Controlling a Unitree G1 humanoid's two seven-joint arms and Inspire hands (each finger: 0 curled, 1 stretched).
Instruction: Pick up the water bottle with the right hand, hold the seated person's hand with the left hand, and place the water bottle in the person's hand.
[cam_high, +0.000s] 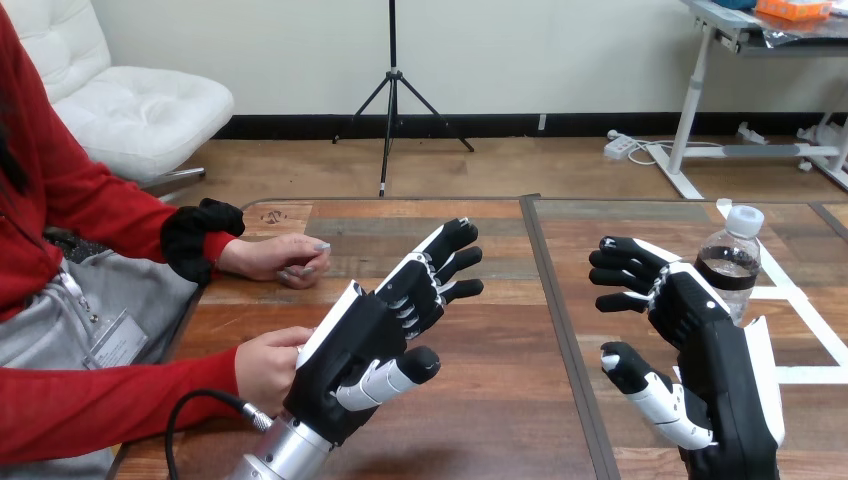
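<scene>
Head view: left hand (375, 320), right hand (692, 318) wide (table (500, 335) between), water bottle (735, 258) beside the latter.

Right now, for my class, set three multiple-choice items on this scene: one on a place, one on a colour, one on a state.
1. Where is the bottle?
A. Lying flat in the table's middle.
B. Upright on the table, at its right side, next to the right hand.
C. Upside down at the table's left edge.

2. What colour is the bottle's cap?
A. Blue.
B. Red.
C. White.

3. How is the right hand?
A. Open, holding nothing.
B. Shut on the bottle.
C. Shut in a fist.

Answers:
1 B: the bottle stands upright just past the right hand.
2 C: the cap on top is white.
3 A: its fingers are spread and curl round nothing.
</scene>
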